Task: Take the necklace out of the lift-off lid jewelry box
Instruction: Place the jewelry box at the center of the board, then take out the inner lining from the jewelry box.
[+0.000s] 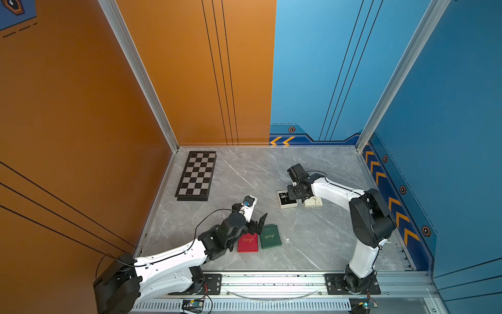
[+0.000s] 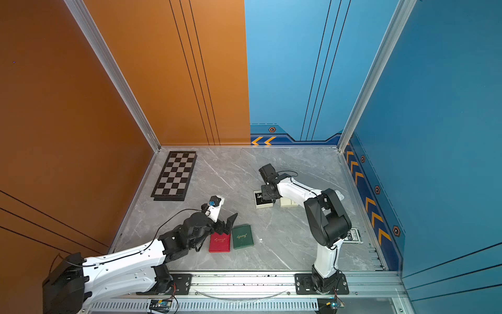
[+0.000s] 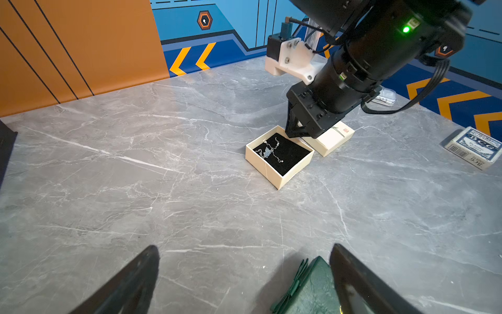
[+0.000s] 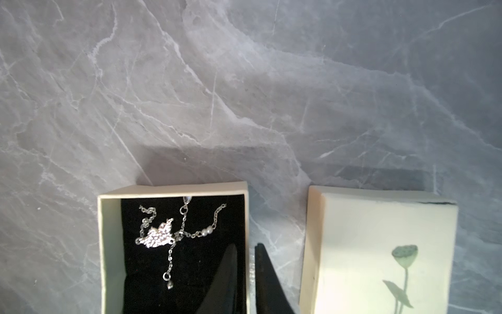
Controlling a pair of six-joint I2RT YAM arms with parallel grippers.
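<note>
Just below the middle of the frame in both top views, the cream jewelry box (image 1: 288,205) is seen standing open on the marble table (image 1: 244,174), its lid (image 1: 313,202) laid down just beside it, toward the right of the picture. And the necklace (image 4: 160,235) is still inside: a fine silver chain with a sparkling winged pendant, sprawled loose on the black lining, as shown sharply by the right wrist camera. The right gripper (image 4: 246,248) is poised at the box's edge, jaws barely parted, one finger over the lining and one outside the wall; nothing is held, and whether the wall is touched cannot be told. Lower in the top views, left of the jewelry box, the left gripper (image 3: 244,248) is spread wide and empty, close to a green box (image 3: 309,285). The chain is judged nearly weightless, limp and slippery, easily snagged or kinked, and it can be expected to drape and trail once lifted. A pinch is best taken at the pendant or where the strands cross beside it, the bulkiest spot, with the fingertips pressed a little into the soft lining; a single thin link would likely slip free. A slow, straight lift is called for, so that the beaded tail clears the wall and the light box is not dragged along
</note>
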